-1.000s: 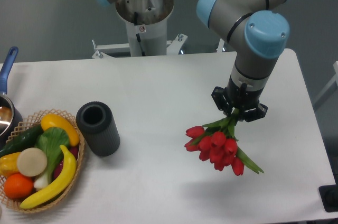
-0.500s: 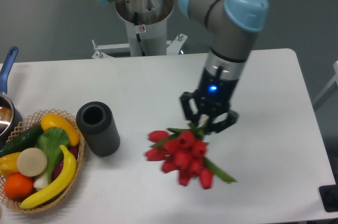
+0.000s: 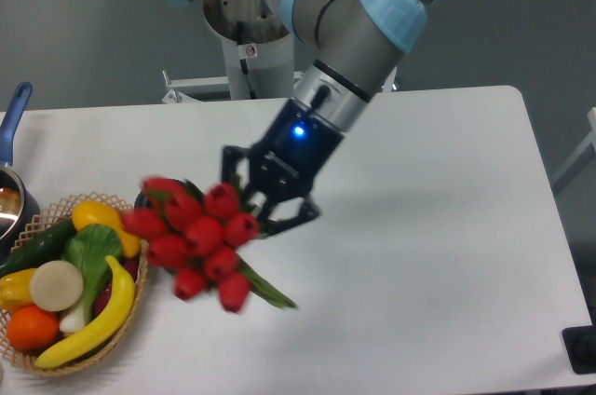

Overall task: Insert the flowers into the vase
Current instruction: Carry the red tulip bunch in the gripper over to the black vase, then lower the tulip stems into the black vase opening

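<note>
My gripper (image 3: 264, 201) is shut on the stems of the flowers (image 3: 196, 238), a bunch of red tulip buds with green leaves. It holds them in the air at the left middle of the table, buds toward the camera. The bunch hangs in front of the vase and hides nearly all of it; only a sliver of its dark rim (image 3: 140, 199) shows at the bunch's upper left. The picture of the flowers is a little blurred.
A wicker basket (image 3: 48, 211) of fruit and vegetables stands at the left front, touching the bunch's left side in the picture. A blue-handled metal pot (image 3: 11, 192) is at the left edge. The arm's base (image 3: 251, 41) stands behind the table.
The arm has swung left across the table, carrying the flowers from the right middle to over the vase. The bunch now covers the vase, which stood in plain sight before.
</note>
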{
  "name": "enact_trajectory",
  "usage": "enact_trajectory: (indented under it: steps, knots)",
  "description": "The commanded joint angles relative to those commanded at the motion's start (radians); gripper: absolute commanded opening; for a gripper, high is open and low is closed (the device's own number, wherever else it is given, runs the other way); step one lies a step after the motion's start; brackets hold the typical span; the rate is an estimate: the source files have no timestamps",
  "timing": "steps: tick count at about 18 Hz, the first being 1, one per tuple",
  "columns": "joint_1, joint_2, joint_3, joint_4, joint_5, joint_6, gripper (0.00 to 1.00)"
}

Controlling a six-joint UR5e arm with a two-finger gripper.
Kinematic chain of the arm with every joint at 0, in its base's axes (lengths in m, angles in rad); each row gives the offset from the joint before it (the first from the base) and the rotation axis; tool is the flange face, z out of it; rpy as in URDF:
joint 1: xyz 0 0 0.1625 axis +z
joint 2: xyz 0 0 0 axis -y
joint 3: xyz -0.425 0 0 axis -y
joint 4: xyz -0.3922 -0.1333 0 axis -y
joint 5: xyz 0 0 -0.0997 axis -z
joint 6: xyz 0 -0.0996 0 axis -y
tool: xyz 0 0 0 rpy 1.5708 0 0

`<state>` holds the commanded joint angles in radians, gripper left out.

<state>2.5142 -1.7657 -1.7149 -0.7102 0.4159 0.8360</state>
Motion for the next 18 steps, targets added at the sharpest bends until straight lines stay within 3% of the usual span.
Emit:
enact_trajectory:
  steps: [4,7,15,18]
  knots:
    - [-0.003,0.041,-0.022,0.000,-0.040,-0.002,0.03]
    - [-0.003,0.043,-0.057,0.002,-0.184,0.003,0.03]
    - [-0.006,0.055,-0.163,0.002,-0.322,0.095,0.04]
    - [-0.009,0.045,-0.173,0.002,-0.345,0.126,0.07]
